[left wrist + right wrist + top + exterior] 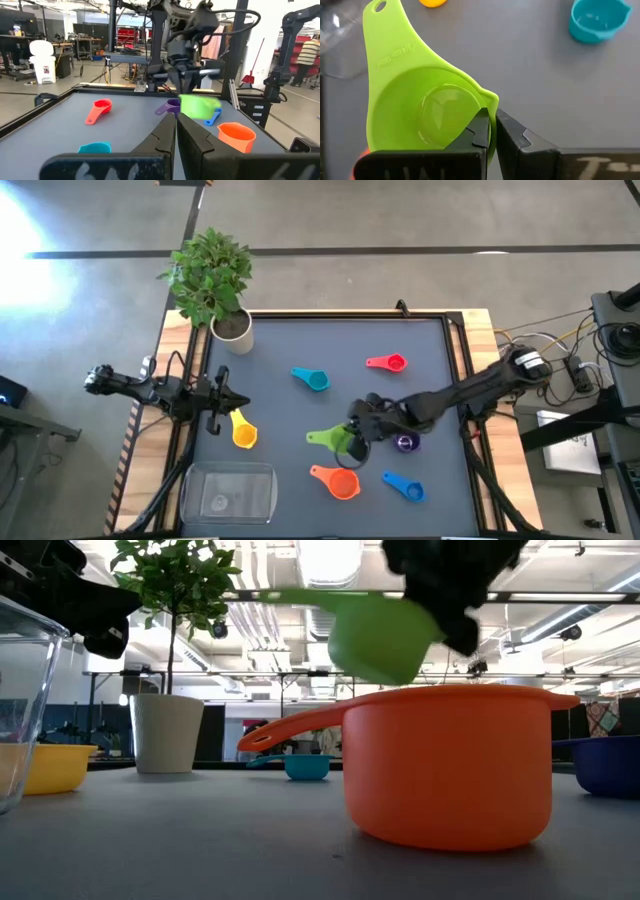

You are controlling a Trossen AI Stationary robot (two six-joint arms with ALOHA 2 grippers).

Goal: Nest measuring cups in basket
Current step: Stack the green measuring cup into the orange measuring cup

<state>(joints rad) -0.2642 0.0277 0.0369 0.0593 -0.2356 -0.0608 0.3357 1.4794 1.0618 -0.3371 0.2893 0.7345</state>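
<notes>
My right gripper (356, 440) is shut on the green cup (330, 439), held in the air near the middle of the table, just on the far side of the orange cup (338, 480). In the low view the green cup (385, 635) hangs above the orange cup (450, 765). The purple (405, 443), blue (405, 488), teal (312, 378), red-pink (388, 362) and yellow (243, 431) cups rest on the mat. The clear basket (228, 469) sits at the near left. My left gripper (238, 402) hovers shut beside the yellow cup. My right gripper pinches the green cup's wall at the rim (492, 102), on the side opposite the handle (382, 35). One finger (477, 131) is inside the bowl and the other (512, 135) outside, coming from above. The cup is lifted clear, mouth up, its handle pointing toward the table's left.
A white plant pot (232, 330) stands at the far left corner. Raised black rails edge the mat. Cables and a stand lie off the table's right side. Bare mat shows between the basket and the orange cup.
</notes>
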